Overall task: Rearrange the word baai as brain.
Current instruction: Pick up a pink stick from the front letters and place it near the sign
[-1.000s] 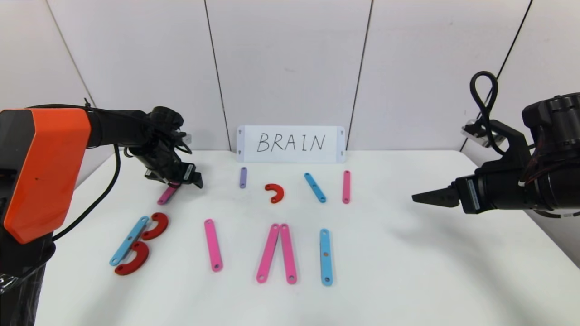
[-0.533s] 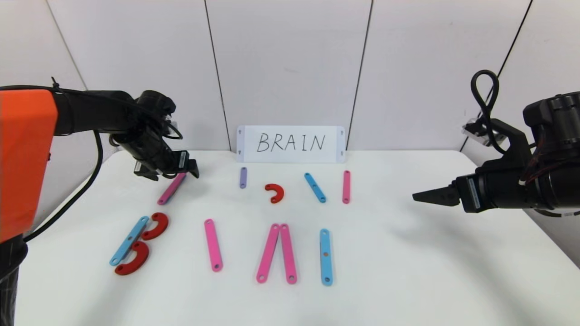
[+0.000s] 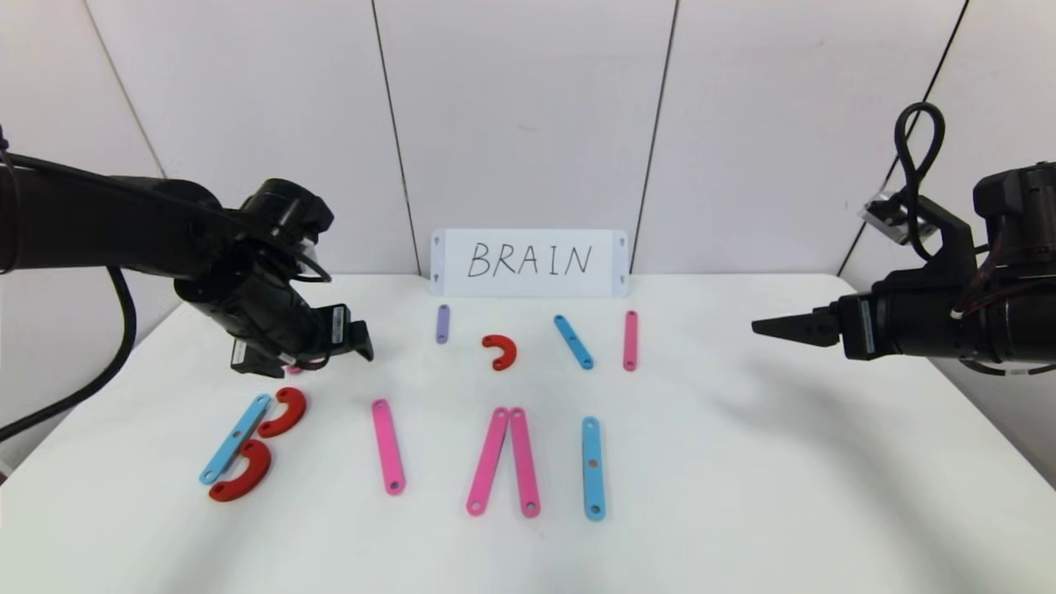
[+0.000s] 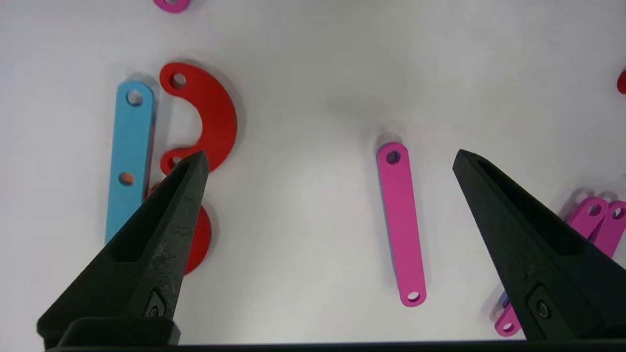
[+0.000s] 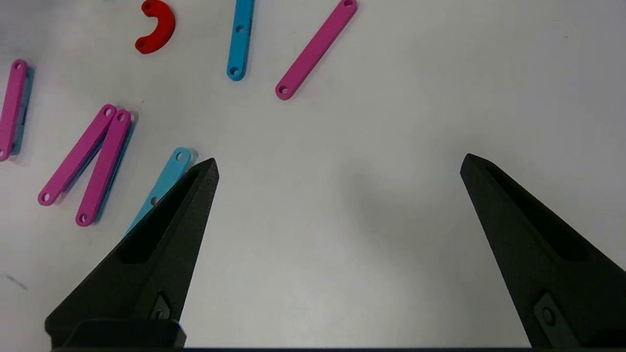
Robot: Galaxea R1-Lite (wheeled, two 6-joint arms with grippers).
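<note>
The worktop (image 3: 742, 495) carried the pieces in two rows below the card (image 3: 529, 262). The left hand (image 3: 351, 342) hung wide open and empty over the B (image 3: 247, 445), beside a pink strip (image 3: 387, 446). The right hand (image 3: 763, 328), also spread and empty, hovered off right, well apart from the pieces.
</note>
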